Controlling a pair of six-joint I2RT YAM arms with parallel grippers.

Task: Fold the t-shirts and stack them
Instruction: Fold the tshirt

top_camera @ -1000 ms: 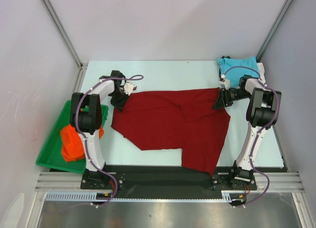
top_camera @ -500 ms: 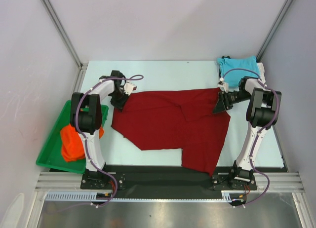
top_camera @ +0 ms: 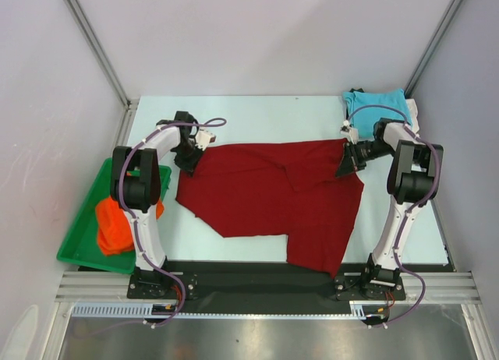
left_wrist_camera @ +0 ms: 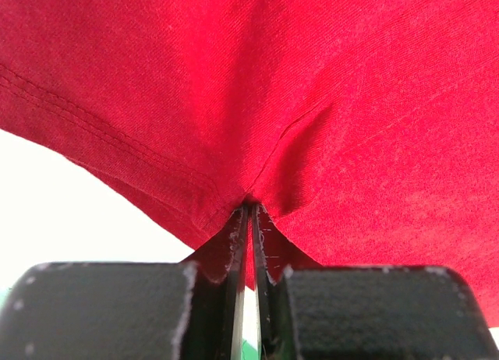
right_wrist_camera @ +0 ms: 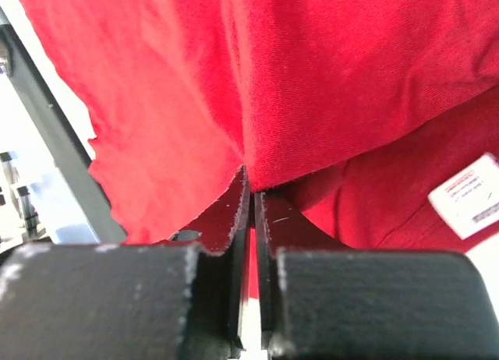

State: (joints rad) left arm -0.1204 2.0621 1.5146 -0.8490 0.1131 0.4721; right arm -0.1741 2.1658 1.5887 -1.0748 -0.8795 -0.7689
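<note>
The dark red t-shirt (top_camera: 273,195) lies spread across the middle of the table. My left gripper (top_camera: 189,162) is shut on its far left edge; the left wrist view shows the red cloth (left_wrist_camera: 312,103) pinched between the jaws (left_wrist_camera: 251,212). My right gripper (top_camera: 345,160) is shut on its far right corner, with red cloth (right_wrist_camera: 327,87) clamped at the tips (right_wrist_camera: 251,181). A white label (right_wrist_camera: 468,196) shows on the cloth. The turquoise t-shirt (top_camera: 376,106) lies folded at the far right corner. The orange t-shirt (top_camera: 115,224) lies bunched in the green tray (top_camera: 82,234).
The green tray sits at the left edge beside the left arm's base. Grey walls and metal frame posts (top_camera: 93,40) enclose the table. A black rail (top_camera: 257,278) runs along the near edge.
The right gripper has shifted slightly with the shirt corner. The left arm and the shirt's left edge have not visibly moved.
</note>
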